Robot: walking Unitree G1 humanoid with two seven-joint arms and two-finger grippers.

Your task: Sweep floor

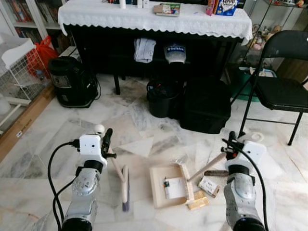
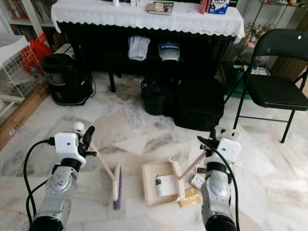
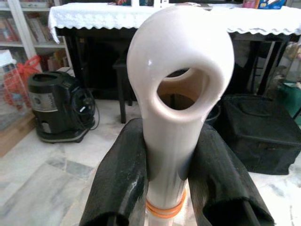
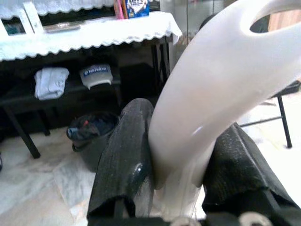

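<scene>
Left wrist view shows the left gripper (image 3: 171,174) clamped on the brush (image 1: 124,185) handle; the right gripper (image 4: 181,179) clamps the dustpan (image 1: 169,185) handle. Both look light, rigid, slippery plastic, best held near the looped ends.

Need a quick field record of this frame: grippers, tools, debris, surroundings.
left gripper: shut on brush handle
right gripper: shut on dustpan handle
brush: head resting on the floor, left of the dustpan
dustpan: flat on the floor, a piece of litter inside
litter: small packets on the floor right of the dustpan
floor: pale marble tiles
ahead: table with white lace cloth, black bin and black bag under it
right: black folding chair
left: black vacuum cleaner
</scene>
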